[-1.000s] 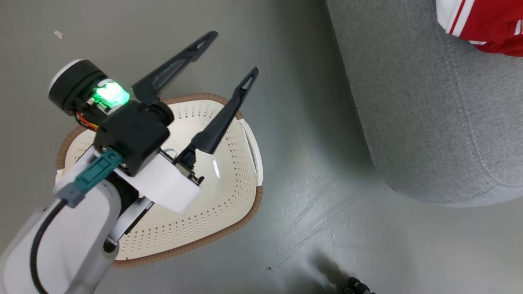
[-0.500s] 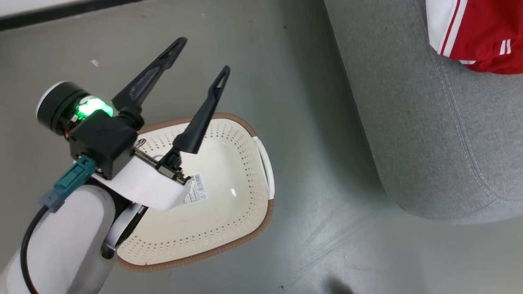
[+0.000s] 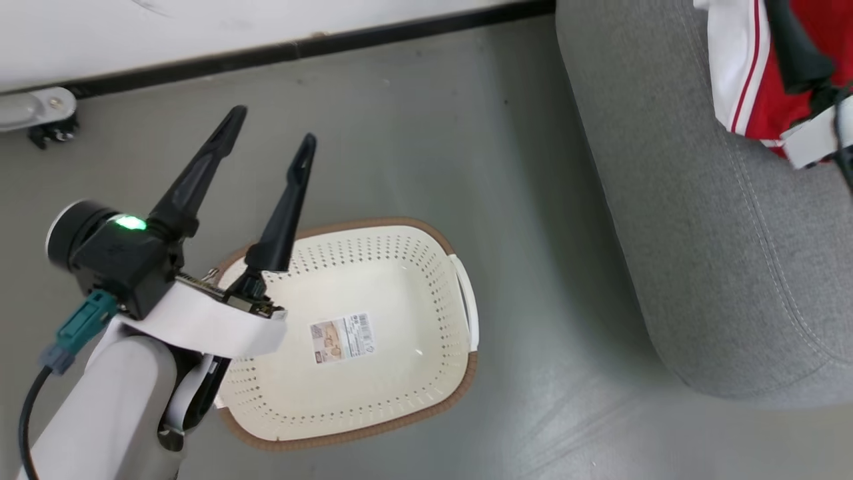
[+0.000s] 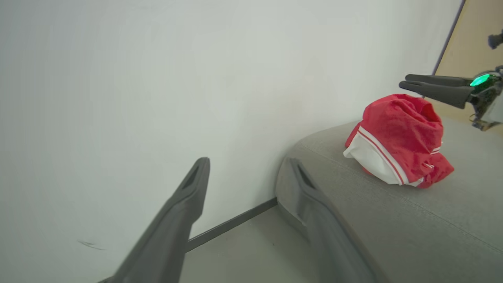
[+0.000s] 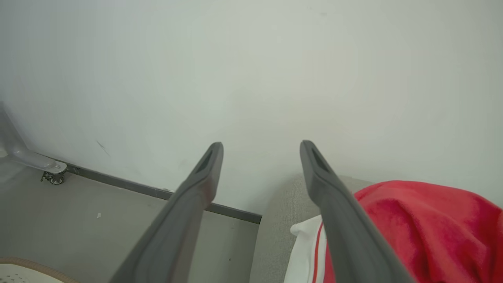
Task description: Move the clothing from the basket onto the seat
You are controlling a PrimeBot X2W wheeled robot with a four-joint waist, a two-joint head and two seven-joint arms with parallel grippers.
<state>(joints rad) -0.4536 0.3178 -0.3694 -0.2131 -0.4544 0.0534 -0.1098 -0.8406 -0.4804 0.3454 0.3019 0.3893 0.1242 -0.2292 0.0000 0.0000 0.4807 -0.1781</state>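
The cream basket [image 3: 436, 293] sits on the floor holding nothing but its barcode label [image 3: 341, 338]. My left gripper [image 3: 272, 127] hangs open and empty above the basket's far left rim, its fingers aimed at the wall. The red clothing with white trim [image 3: 750, 80] lies heaped on the grey seat [image 3: 700, 213] at the upper right. My right gripper [image 5: 262, 146] is open and empty just above that heap [image 5: 432, 224]. The left wrist view shows the clothing [image 4: 397, 137] on the seat [image 4: 432, 224], the right gripper [image 4: 404, 81] above it, and my left gripper [image 4: 247, 165].
A white wall with a dark baseboard [image 3: 373, 41] runs along the far side. A grey metal foot on a caster [image 3: 40, 113] stands at the far left. Grey floor [image 3: 533, 267] separates the basket from the seat.
The head camera has tilted up, bringing the wall and baseboard into view. My left gripper has drawn off the basket's middle toward its far left rim. The right gripper now shows over the clothing.
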